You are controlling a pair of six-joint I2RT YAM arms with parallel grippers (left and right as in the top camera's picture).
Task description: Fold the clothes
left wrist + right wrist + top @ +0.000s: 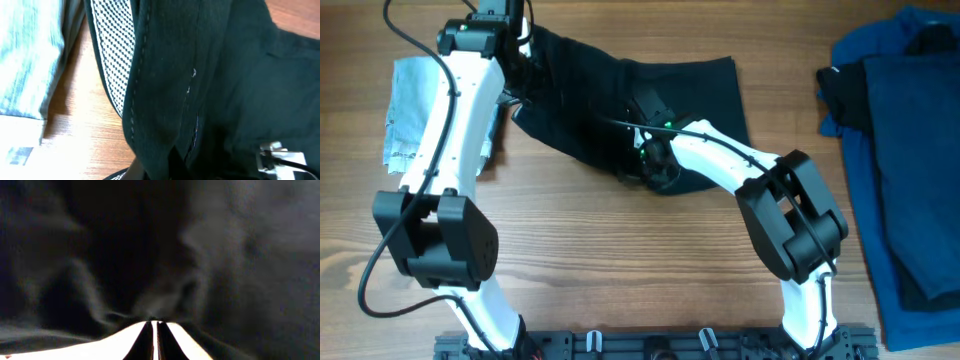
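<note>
A pale-blue denim piece (408, 105) lies flat at the left of the brown wooden tabletop (620, 260). Just beside it, the left jaws are pinched tight on an edge of the plain black cloth shorts (705, 90). In the middle, the right jaws are squeezed closed on the shorts too. A pile of dark blue clothes (910, 170) sits far right.

A robotics lab bench, not a home; two white-and-black robot arms (450, 130) rise from a black mounting rail (650, 345) at the near edge of a plain wood-grain desk (620, 250); black cables (405, 40) loop over them; clothes (690, 90) lie spread and heaped on the desk.
</note>
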